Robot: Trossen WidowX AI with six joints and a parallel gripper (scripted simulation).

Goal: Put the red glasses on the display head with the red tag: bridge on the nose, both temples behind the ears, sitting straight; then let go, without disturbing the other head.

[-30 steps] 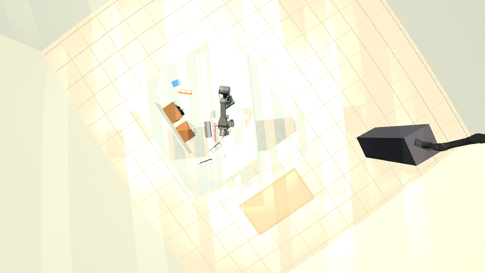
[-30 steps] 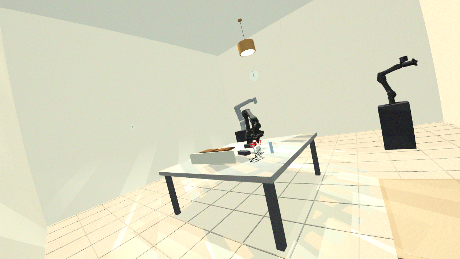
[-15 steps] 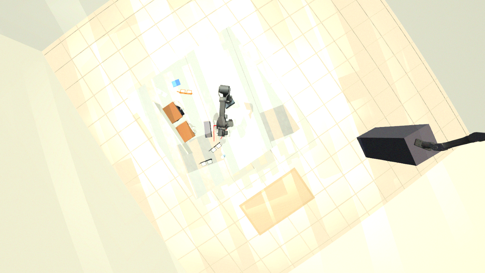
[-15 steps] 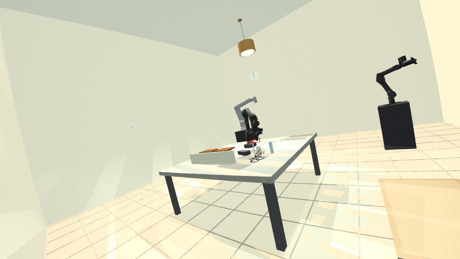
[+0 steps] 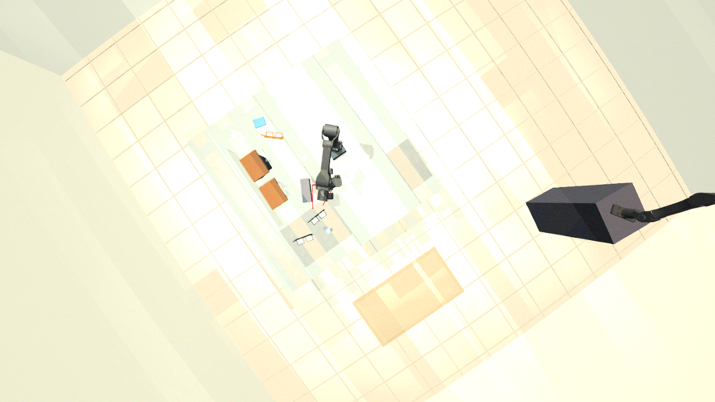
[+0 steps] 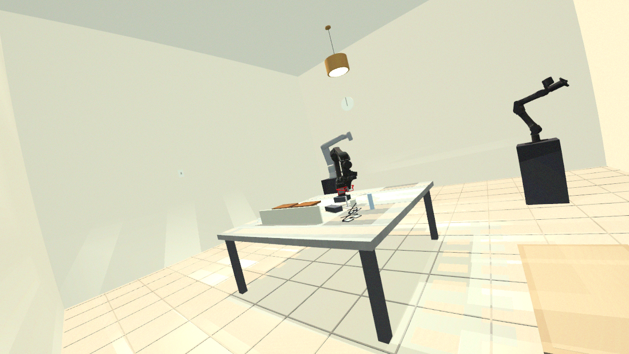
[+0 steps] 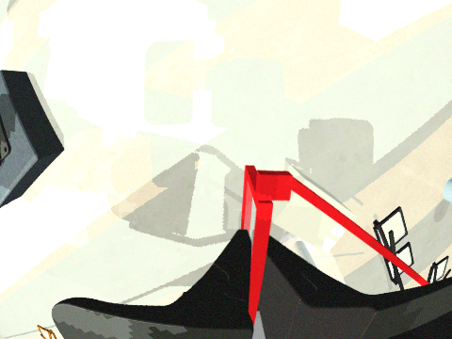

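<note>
My gripper (image 5: 324, 197) (image 7: 249, 239) is shut on the red glasses (image 5: 313, 197) (image 7: 275, 185). In the wrist view they are held by a frame part between the fingertips, with one long temple reaching to the lower right. In the exterior view, the red glasses (image 6: 341, 189) show under the arm, above the table. A dark shape (image 5: 266, 162) and a pale shape (image 5: 284, 186) stand beside the brown panels, perhaps the display heads, well apart from the glasses. They are too small to tell clearly, and no red tag can be made out.
A grey box (image 5: 305, 190) (image 6: 333, 208) stands between the gripper and the brown panels (image 5: 254, 165) (image 5: 273, 193). Two black glasses (image 5: 317, 216) (image 5: 303, 239) lie nearby, with a light blue post (image 6: 370, 201) beside them. Orange glasses (image 5: 272, 135) and a blue block (image 5: 258, 122) lie farther off.
</note>
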